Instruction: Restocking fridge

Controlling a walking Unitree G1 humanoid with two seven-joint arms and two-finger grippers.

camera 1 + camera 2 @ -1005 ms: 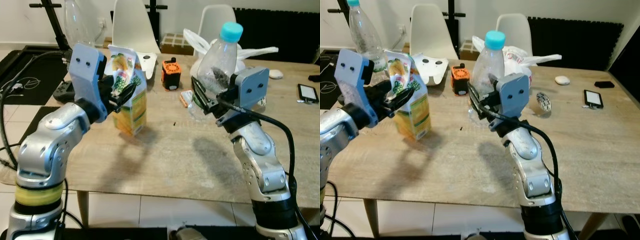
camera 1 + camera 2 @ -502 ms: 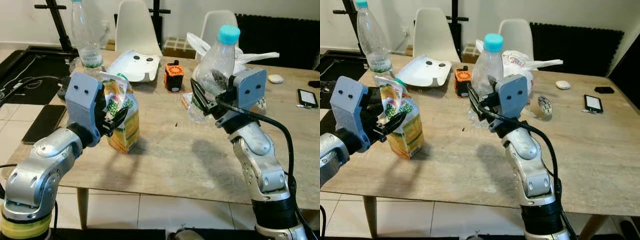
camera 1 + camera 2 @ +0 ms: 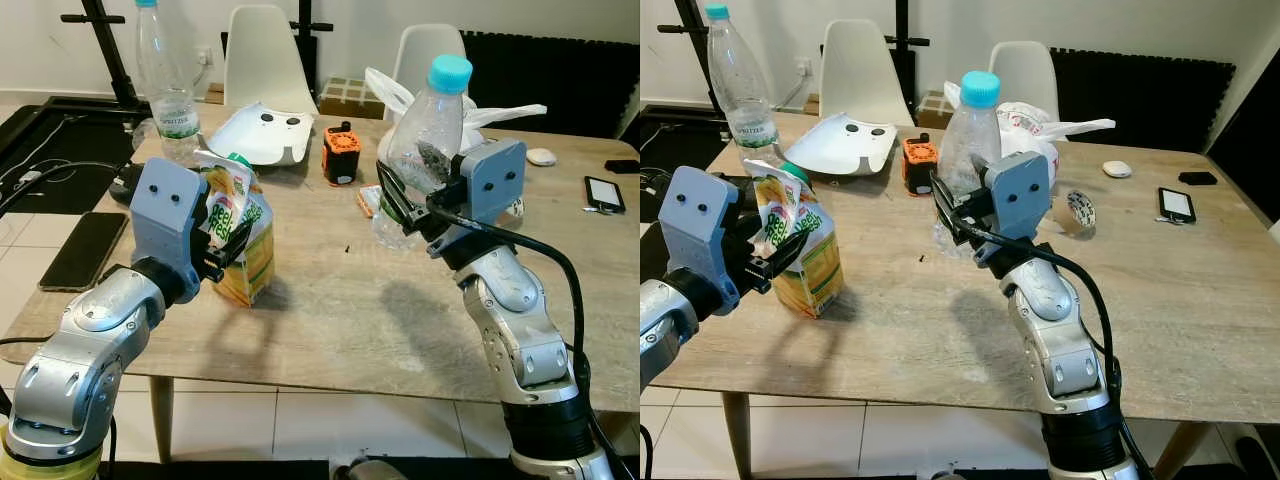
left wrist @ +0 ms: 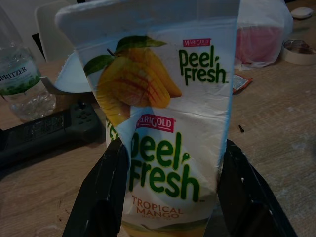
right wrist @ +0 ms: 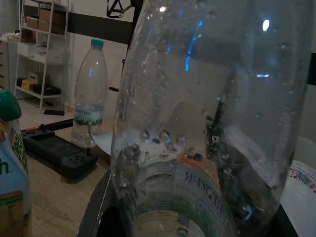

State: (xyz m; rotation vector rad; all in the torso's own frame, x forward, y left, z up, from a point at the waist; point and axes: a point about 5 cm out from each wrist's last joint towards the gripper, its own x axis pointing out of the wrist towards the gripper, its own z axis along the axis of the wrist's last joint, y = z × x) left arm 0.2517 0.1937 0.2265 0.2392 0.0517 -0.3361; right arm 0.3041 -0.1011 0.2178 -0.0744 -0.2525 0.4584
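My left gripper (image 3: 228,252) is shut on a white and yellow Peel Fresh mango juice carton (image 3: 238,238), upright near the table's front left. I cannot tell whether its base touches the wood. In the left wrist view the carton (image 4: 168,148) sits between both black fingers (image 4: 101,197). My right gripper (image 3: 405,205) is shut on the lower part of a clear plastic bottle (image 3: 425,130) with a blue cap. It holds the bottle tilted above the middle of the table. The right wrist view shows this bottle (image 5: 197,123) close up.
On the wooden table (image 3: 330,320) stand a second water bottle (image 3: 160,80), a white tray (image 3: 262,135), an orange gadget (image 3: 341,150), a plastic bag (image 3: 470,110), a black controller (image 3: 125,180) and phones (image 3: 85,250) (image 3: 605,193). Two white chairs stand behind it.
The camera has shifted. My left arm has brought the carton down and nearer to the table's front edge. The right arm with the bottle has hardly moved.
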